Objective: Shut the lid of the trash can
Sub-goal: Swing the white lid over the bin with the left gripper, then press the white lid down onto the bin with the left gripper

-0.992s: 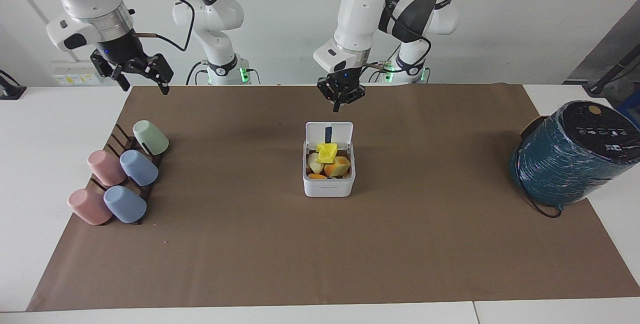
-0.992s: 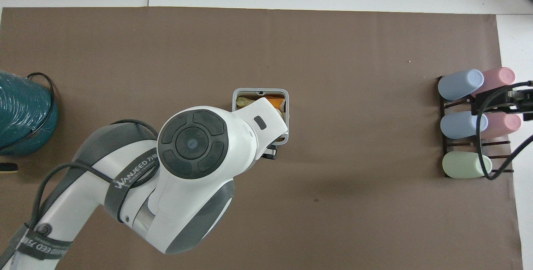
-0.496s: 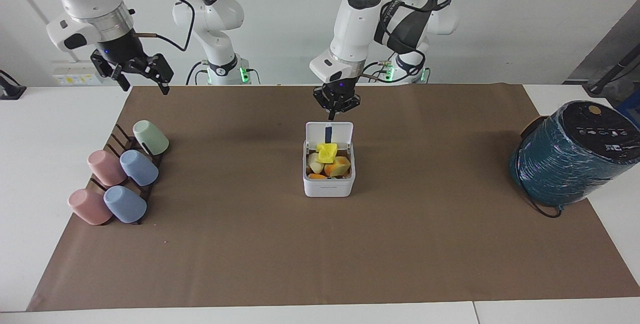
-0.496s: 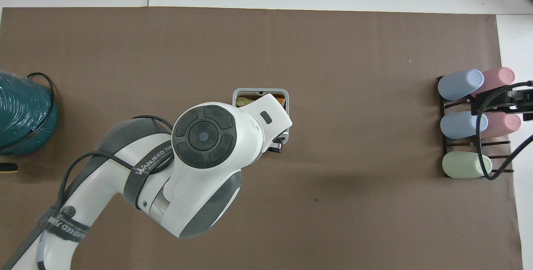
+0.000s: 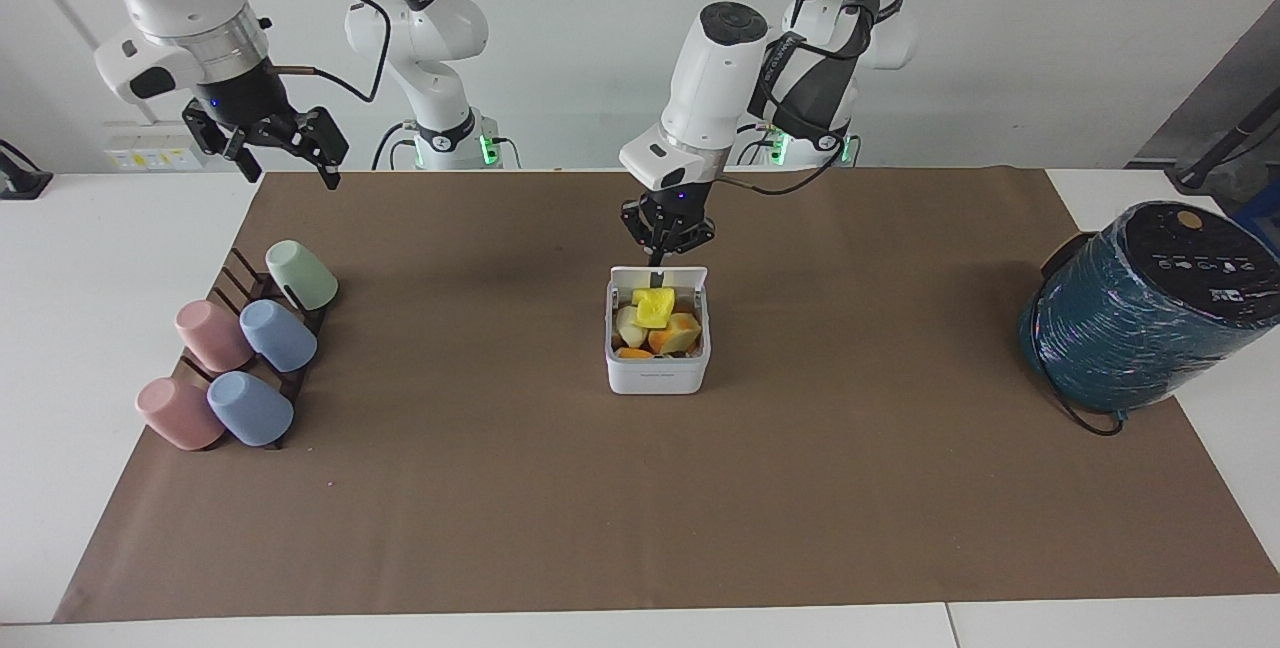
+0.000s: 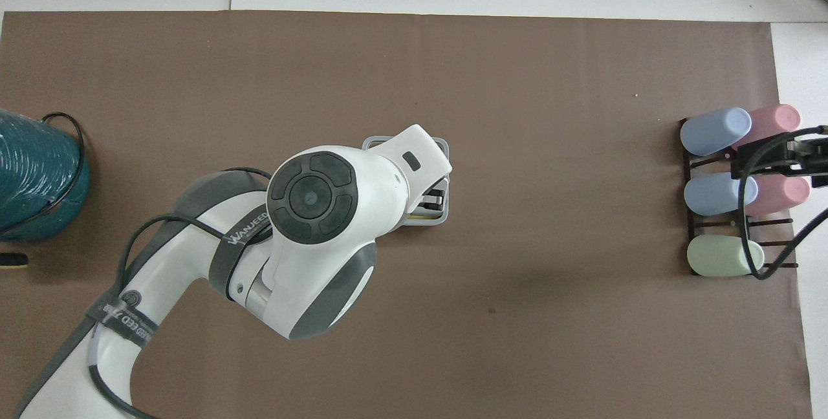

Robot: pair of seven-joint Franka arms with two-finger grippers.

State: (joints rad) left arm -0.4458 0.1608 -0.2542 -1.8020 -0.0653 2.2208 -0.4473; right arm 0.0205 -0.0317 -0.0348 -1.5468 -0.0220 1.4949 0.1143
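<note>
The small white trash can (image 5: pixel 657 375) stands mid-mat, full of yellow and orange pieces (image 5: pixel 655 308). Its white lid (image 5: pixel 683 277) is hinged on the side nearer the robots and leans forward over the opening, partly open. My left gripper (image 5: pixel 657 254) is shut, its tip touching the lid's upper edge. In the overhead view the left arm covers most of the can; only its grey rim (image 6: pixel 442 145) and the gripper (image 6: pixel 432 198) show. My right gripper (image 5: pixel 286 164) is open and waits in the air over the mat's edge, above the cup rack.
A rack with several pastel cups (image 5: pixel 243 356) lies toward the right arm's end of the table. A big teal wrapped cylinder with a black top (image 5: pixel 1140 318) and its cable sits at the left arm's end. A brown mat (image 5: pixel 640 508) covers the table.
My left gripper has come down onto the lid's top edge. The lid has tipped from upright toward the can's opening. The right arm has not moved.
</note>
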